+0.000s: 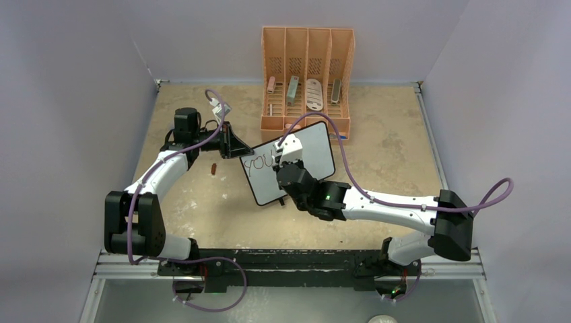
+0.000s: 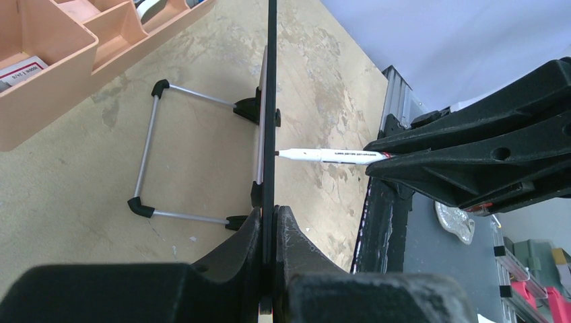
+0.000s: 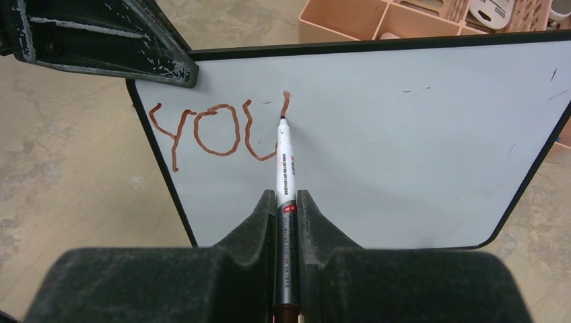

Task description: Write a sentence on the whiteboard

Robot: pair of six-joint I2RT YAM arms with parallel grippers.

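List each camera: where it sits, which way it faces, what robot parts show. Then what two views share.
Top external: above and behind the robot, looking down at the small black-framed whiteboard and orange plastic organizer; left arm and right arm show.
Left wrist: on the left arm, looking along its left hand, shut on the whiteboard's edge.
Right wrist: on the right arm, facing the whiteboard's face; right hand grips a white marker.
Shared: both wrist views show the marker tip at the whiteboard.

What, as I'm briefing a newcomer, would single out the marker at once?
Find the orange organizer at the far edge; just in front stands the whiteboard. The marker is the slim white-barrelled pen clamped in the right pincer, its tip on the red-brown YOU's last stroke, unlike the items in the organizer's slots.
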